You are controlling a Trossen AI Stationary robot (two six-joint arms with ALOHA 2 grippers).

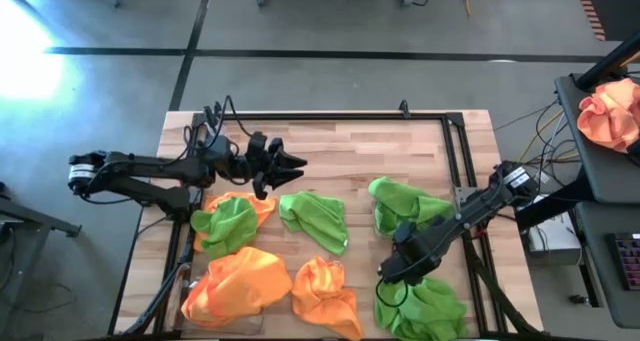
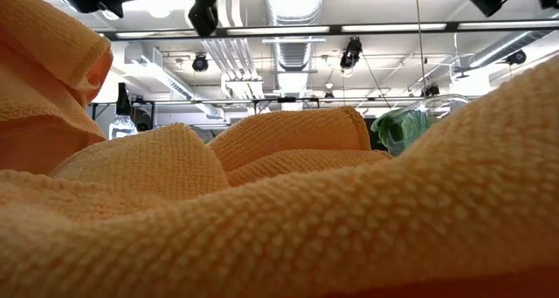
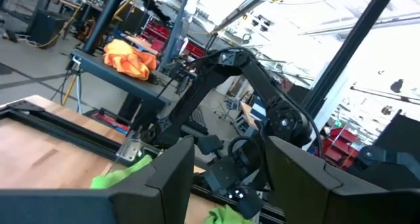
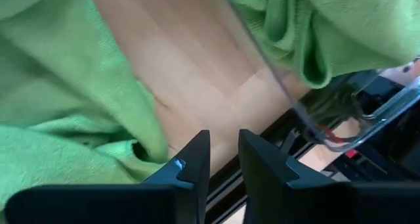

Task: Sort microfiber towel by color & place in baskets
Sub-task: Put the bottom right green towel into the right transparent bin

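The right tool [image 1: 388, 271] hovers empty, fingers slightly parted, between two fuzzy lime-green microfiber towels [image 1: 408, 206] on the pale wooden tabletop [image 1: 340, 151]. The left tool [image 1: 292, 165] hangs open and empty, well above a green-and-orange towel pile [image 1: 232, 221]. No writing is legible.

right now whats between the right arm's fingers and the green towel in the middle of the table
In the high view, only bare wooden table lies between the right gripper and the middle green towel; another green towel sits just behind that stretch.
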